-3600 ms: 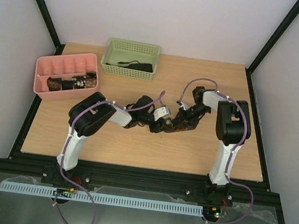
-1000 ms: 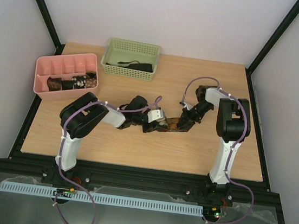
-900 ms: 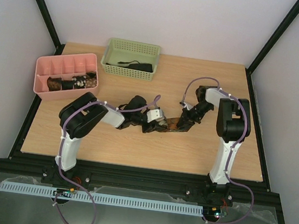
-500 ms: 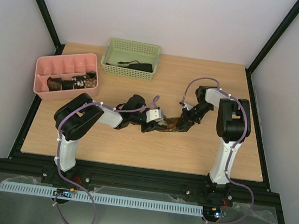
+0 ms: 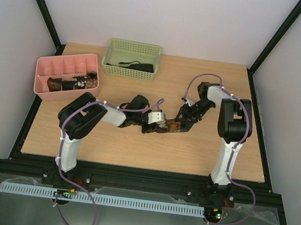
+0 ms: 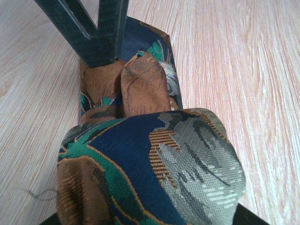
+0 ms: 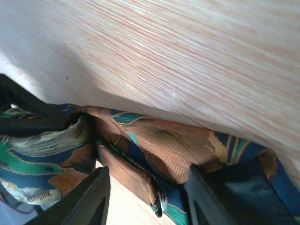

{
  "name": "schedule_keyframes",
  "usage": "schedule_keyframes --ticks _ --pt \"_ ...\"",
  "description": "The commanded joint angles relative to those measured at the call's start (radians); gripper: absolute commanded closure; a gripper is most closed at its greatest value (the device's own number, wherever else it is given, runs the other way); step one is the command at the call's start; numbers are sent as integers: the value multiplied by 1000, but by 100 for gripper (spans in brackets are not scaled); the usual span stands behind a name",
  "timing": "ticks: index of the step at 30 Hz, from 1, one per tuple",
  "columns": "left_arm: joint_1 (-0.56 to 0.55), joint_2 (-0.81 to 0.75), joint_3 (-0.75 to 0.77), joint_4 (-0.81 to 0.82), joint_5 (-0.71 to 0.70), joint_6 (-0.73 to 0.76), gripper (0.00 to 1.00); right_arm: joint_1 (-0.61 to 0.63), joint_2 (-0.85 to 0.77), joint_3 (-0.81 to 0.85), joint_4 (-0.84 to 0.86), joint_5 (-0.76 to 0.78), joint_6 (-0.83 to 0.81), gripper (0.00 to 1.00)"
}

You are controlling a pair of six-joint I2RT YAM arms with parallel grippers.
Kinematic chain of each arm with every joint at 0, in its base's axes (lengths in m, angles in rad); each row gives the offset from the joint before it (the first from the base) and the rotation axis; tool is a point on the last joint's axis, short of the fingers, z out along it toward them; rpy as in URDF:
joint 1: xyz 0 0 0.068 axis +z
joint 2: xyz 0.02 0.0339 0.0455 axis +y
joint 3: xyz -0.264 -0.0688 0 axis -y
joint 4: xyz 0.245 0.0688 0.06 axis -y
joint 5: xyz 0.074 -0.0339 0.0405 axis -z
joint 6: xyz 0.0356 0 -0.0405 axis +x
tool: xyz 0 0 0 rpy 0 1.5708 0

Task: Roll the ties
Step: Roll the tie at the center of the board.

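My left gripper [image 5: 153, 125] clamps coiled tie [image 6: 154, 173] at centre so it can't unwind; right gripper [image 7: 147, 199] jaws parted over loose tail, ready to regrip

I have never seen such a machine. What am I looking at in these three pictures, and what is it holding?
These are two robot arms bolted to a wooden table. The wide picture comes from a camera overhead; the two close-ups come from cameras on the wrists. The left gripper clamps the rolled end of a patterned tie. The right gripper is open at its other end. A pink tray holds rolled ties, and a green basket holds one dark tie.
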Motion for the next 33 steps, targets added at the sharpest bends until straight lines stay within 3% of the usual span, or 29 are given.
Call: schedule_keyframes --ticks 1,5,13,22,23,26,27,30,33 --pt "5 63 -25 -185 -110 45 71 -6 -49 14 -98 -164 -36 41" --pt "0 66 -22 -193 -128 47 70 9 -47 -15 -118 -300 -26 38" --pt "-10 60 -28 -197 -140 41 68 103 -18 -36 -45 -329 46 42" --pt "-16 66 -12 -202 -147 20 67 121 52 -27 -76 -215 -1 64" --pt "-16 65 -12 -201 -145 18 67 120 49 -38 -75 -210 -7 64" --pt "-16 69 -8 -201 -145 16 67 120 44 -52 -95 -216 -25 45" --pt "-16 68 -8 -201 -147 16 67 120 37 -62 -96 -222 -27 44" --pt "-16 69 -5 -201 -148 12 67 120 15 -91 -74 -220 -17 50" --pt "-19 71 -5 -201 -147 10 67 120 21 -93 -53 -214 -4 64"
